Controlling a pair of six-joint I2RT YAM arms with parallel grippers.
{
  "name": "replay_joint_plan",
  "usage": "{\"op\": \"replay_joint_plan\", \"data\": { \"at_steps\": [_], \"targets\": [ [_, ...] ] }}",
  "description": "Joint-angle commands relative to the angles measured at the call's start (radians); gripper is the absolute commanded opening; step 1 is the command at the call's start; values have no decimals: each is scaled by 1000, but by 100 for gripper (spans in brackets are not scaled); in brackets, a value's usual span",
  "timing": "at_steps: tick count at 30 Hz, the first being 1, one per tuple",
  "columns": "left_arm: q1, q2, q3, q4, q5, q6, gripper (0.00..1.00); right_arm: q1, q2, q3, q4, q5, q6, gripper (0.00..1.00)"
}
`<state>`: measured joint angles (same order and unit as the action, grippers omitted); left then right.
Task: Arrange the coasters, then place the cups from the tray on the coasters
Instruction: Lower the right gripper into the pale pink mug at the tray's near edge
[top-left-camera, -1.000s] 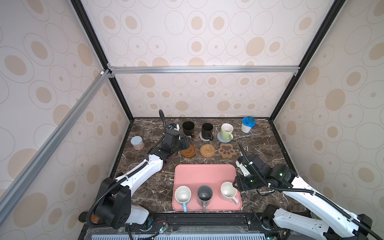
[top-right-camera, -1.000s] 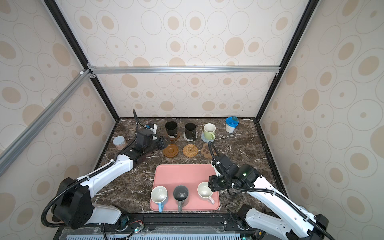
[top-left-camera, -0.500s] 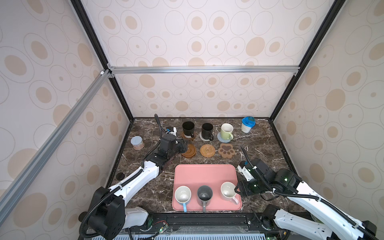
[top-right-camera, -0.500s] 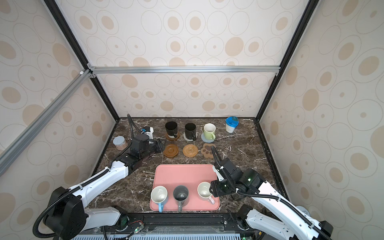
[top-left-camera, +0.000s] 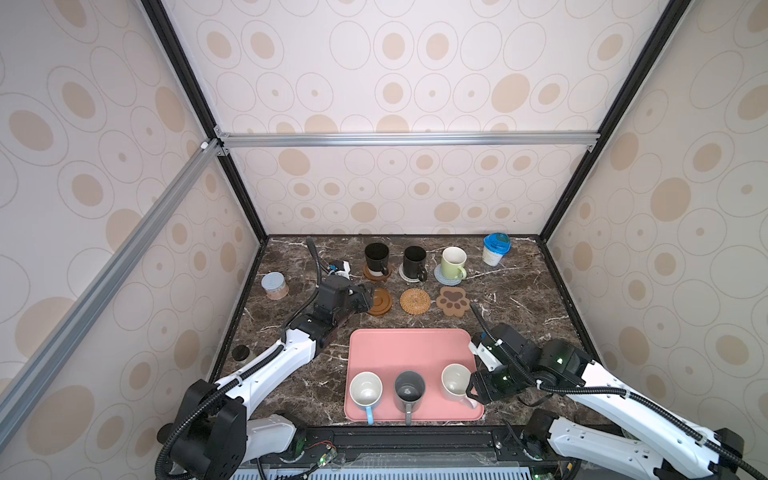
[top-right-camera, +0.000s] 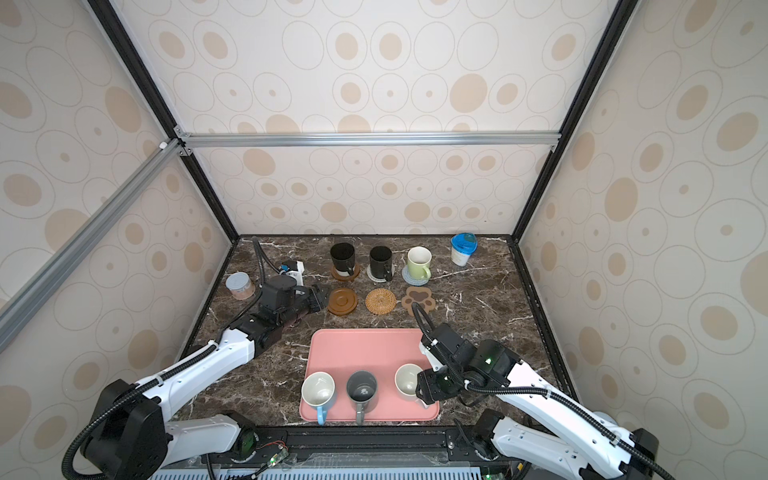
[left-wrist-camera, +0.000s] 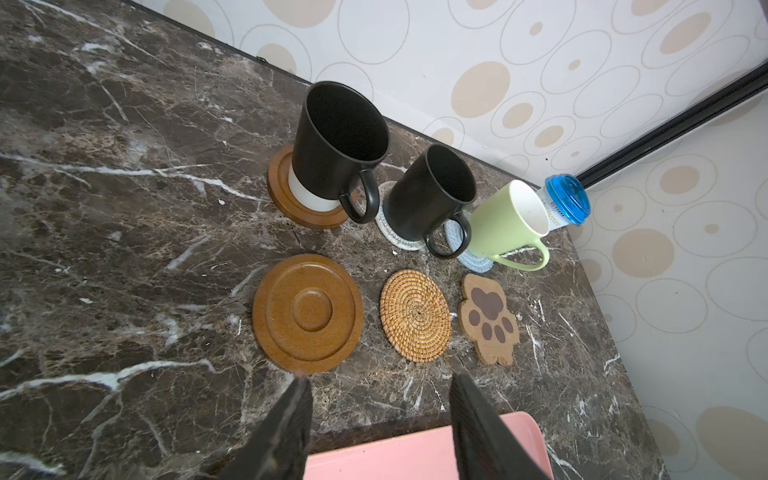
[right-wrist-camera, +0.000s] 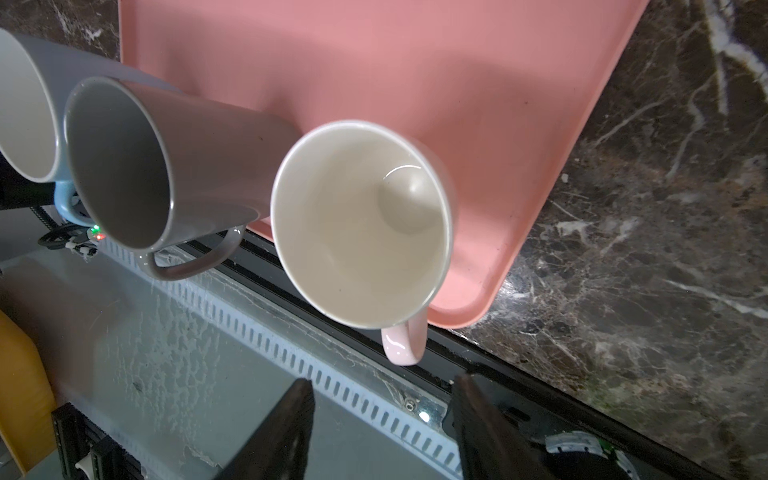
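Note:
On the pink tray (top-left-camera: 411, 345) stand three cups: light blue (top-left-camera: 365, 388), dark grey (top-left-camera: 409, 388) and pale pink (top-left-camera: 455, 380). At the back, two black cups (top-left-camera: 377, 257) (top-left-camera: 414, 261) and a light green cup (top-left-camera: 453, 262) each sit on a coaster. In front of them lie three bare coasters: a brown ringed disc (left-wrist-camera: 307, 313), a rattan round (left-wrist-camera: 415, 314) and a brown paw (left-wrist-camera: 489, 318). My left gripper (left-wrist-camera: 380, 378) is open and empty, just short of the brown disc. My right gripper (right-wrist-camera: 382, 380) is open, with the pink cup's handle (right-wrist-camera: 405, 343) just ahead of it.
A blue-lidded white tub (top-left-camera: 494, 249) stands at the back right and a grey-lidded jar (top-left-camera: 275, 286) near the left wall. A small white and blue thing (top-left-camera: 338, 269) is part of my left arm's wrist. The tray's front edge reaches the table's front rail (right-wrist-camera: 291, 332).
My left gripper has drawn back from the back row to the near side of the brown disc. My right gripper has moved toward the table's front, beside the pale pink cup.

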<state>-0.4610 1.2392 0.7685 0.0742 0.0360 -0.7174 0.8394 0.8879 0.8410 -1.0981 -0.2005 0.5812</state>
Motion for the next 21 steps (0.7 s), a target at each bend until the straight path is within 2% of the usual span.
{"op": "replay_joint_plan", "data": {
  "at_steps": [1, 11, 21],
  "targets": [
    [-3, -20, -7, 30, -5, -23, 54, 19, 16, -12, -3, 1, 16, 57],
    [-3, -17, -8, 34, -1, -28, 55, 54, 58, -31, 10, 51, 25, 56],
    [-4, -21, -13, 36, 2, -37, 55, 165, 99, -50, 50, 174, 84, 52]
  ]
}}
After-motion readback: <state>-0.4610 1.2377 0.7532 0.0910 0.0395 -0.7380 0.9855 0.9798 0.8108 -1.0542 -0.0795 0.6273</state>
